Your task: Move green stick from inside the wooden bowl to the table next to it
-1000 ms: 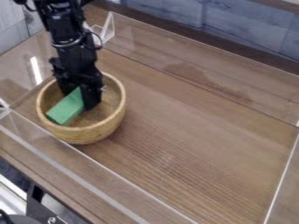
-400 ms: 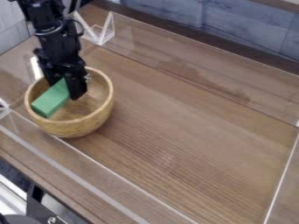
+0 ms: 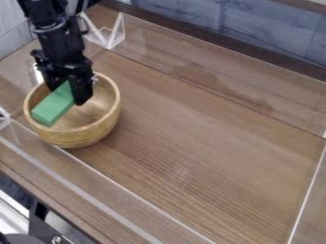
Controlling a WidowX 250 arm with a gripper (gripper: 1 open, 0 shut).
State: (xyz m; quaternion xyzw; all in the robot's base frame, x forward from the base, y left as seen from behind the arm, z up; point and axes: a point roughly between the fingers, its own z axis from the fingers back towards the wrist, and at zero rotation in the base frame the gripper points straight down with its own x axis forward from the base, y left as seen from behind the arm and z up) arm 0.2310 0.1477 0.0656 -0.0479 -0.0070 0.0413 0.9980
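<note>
The green stick (image 3: 51,109) leans tilted inside the wooden bowl (image 3: 91,128) at the left of the table (image 3: 216,124). Its upper end is between the black fingers of my gripper (image 3: 72,92), and its lower end rests toward the bowl's left inner wall. The gripper points straight down into the bowl and is shut on the green stick. The arm hides the bowl's far rim.
Clear acrylic walls (image 3: 303,205) run along the table's edges, one close to the bowl at the front left. A small clear bracket (image 3: 112,35) stands at the back wall behind the arm. Bare wood stretches to the right of the bowl.
The gripper has shifted left and slightly up with the green stick in its grip. The bowl has slid left along with it.
</note>
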